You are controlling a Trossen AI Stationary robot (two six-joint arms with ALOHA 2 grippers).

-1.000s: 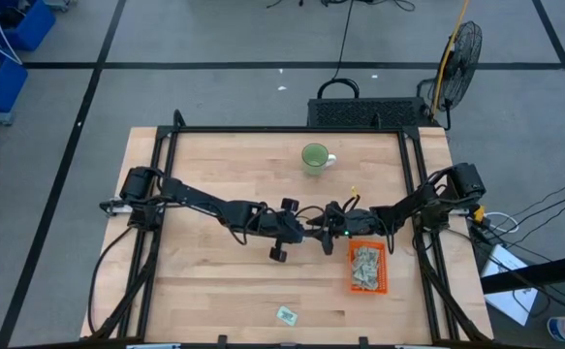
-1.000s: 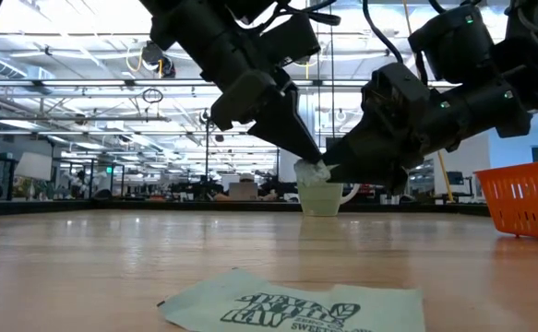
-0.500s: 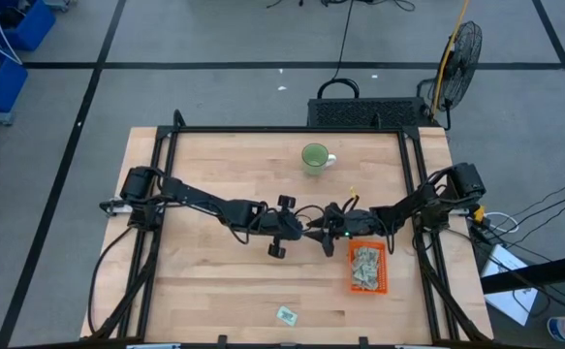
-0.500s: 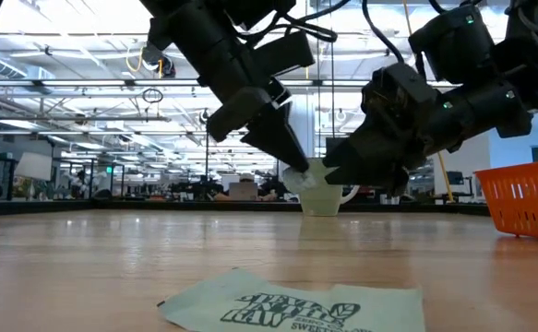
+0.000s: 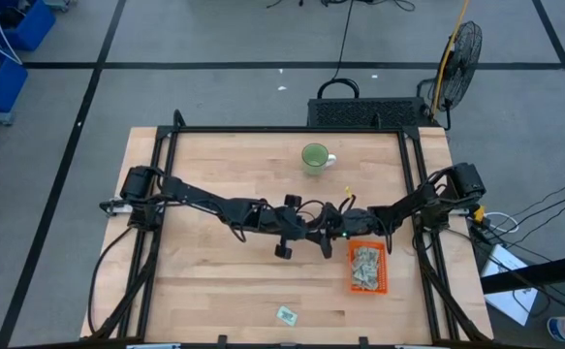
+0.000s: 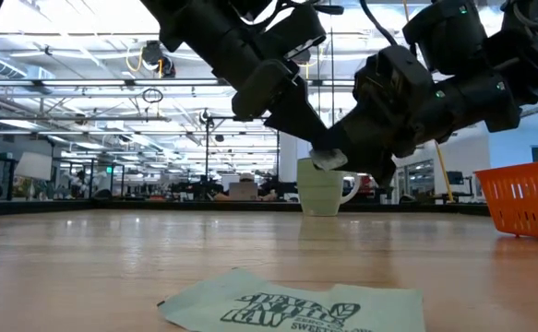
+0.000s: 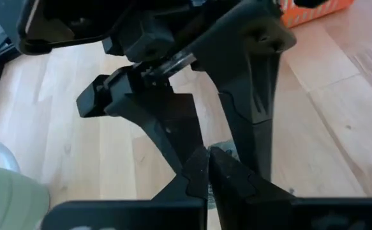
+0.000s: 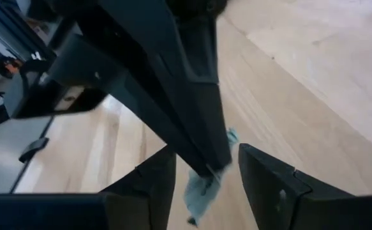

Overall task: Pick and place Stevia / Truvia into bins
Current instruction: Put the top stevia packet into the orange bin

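Stevia sachet (image 8: 201, 185), pale green, crumpled, pinched in left gripper (image 5: 318, 232) jaws, right gripper (image 5: 325, 233) jaws seemingly parted around it

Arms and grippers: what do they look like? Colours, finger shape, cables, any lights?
Both arms are dark, near black, with chunky jointed links. Left gripper and right gripper each have two flat, tapering black fingers with stepped inner edges. Black cables loop over the wrists above the wooden table. A small green light shows on the right arm near its wrist. No readable markings.
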